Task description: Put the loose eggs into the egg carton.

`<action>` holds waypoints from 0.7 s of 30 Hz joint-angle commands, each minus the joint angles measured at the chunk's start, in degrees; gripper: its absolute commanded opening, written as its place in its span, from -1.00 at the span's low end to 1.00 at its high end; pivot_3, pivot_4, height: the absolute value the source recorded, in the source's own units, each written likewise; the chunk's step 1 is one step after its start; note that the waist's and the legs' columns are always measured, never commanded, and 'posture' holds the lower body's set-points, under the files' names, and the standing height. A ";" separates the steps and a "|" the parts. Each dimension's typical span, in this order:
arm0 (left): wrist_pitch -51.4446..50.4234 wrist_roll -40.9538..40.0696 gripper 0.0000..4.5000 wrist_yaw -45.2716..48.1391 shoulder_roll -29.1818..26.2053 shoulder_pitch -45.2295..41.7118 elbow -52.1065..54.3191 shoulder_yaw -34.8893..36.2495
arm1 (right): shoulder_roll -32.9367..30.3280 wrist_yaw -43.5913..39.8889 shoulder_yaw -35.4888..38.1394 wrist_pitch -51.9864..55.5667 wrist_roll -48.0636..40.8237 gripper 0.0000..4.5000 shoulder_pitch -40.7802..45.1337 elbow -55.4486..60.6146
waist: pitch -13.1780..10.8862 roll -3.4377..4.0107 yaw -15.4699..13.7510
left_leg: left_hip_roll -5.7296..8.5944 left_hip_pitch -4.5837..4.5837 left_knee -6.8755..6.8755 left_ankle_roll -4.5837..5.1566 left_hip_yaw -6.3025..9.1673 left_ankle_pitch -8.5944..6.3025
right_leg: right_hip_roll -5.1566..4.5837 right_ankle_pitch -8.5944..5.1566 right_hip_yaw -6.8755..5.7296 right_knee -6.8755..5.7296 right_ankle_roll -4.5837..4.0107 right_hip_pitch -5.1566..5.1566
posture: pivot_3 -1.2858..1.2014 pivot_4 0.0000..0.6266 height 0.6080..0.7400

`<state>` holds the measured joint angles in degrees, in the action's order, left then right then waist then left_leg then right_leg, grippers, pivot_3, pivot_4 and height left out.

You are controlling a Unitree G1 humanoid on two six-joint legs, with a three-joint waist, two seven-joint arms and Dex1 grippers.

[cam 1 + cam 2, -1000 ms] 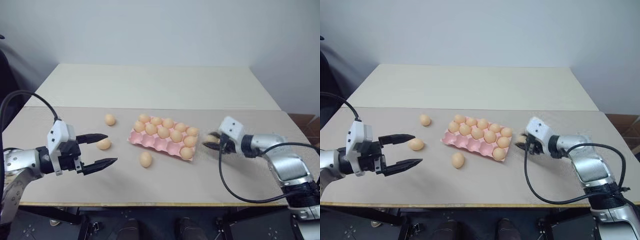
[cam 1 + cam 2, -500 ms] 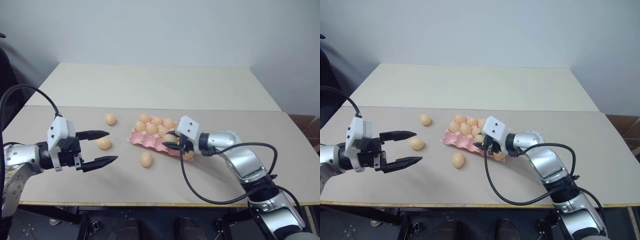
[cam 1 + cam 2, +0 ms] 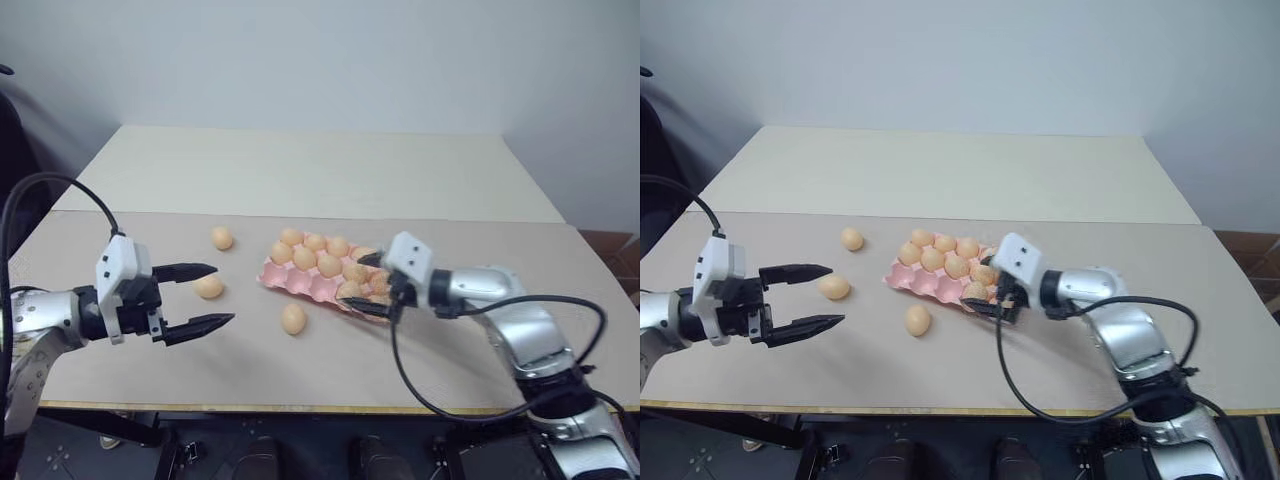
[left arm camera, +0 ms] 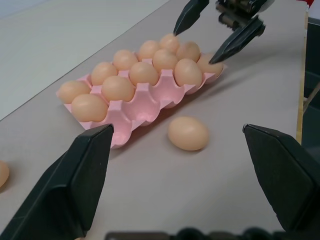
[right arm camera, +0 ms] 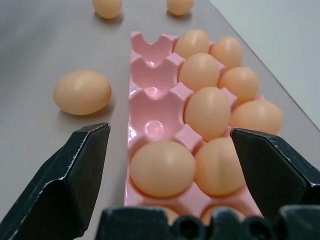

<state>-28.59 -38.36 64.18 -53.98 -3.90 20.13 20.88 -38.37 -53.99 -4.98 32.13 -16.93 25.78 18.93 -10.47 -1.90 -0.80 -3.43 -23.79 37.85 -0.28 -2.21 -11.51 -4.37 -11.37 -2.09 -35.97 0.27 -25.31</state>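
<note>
The pink egg carton (image 3: 300,285) lies mid-table and holds several eggs. In its near row an egg (image 5: 162,167) fills a cup at the right end, and three cups (image 5: 152,125) to the left of it are bare. My right gripper (image 3: 358,282) hovers open at the carton's right end with nothing between its fingers (image 5: 75,175). Three loose eggs lie on the table: one (image 3: 292,318) in front of the carton, one (image 3: 208,287) to its left, one (image 3: 222,238) farther back. My left gripper (image 3: 222,294) stands open and empty near the left egg.
The tan tabletop (image 3: 450,360) ends in a front edge close below both arms. A paler table (image 3: 320,170) adjoins behind. Black cables (image 3: 430,390) loop from the right wrist over the table's front.
My right gripper brought an egg from the carton's right side over its near row, opened and let it go into a cup, then drew back slightly right. The left arm stayed still.
</note>
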 commanded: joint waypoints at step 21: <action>2.54 -0.28 1.00 7.03 -2.38 -1.49 -4.71 0.07 | -16.31 -18.81 24.74 -9.57 -15.25 1.00 -17.05 0.28 | -0.01 0.01 0.12 | -0.14 0.26 -0.01 -0.05 -0.33 -0.03 | 0.02 -0.14 0.20 0.02 -0.25 0.06 | 0.03 -0.52 1.00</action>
<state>-26.32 -38.28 71.15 -56.03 -4.43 13.63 21.27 -54.31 -73.00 18.81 23.78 -30.66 8.26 17.56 -10.48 -1.89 -0.68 -3.57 -23.53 37.84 -0.36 -2.59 -11.55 -4.36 -11.51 -1.85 -35.94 0.03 -25.24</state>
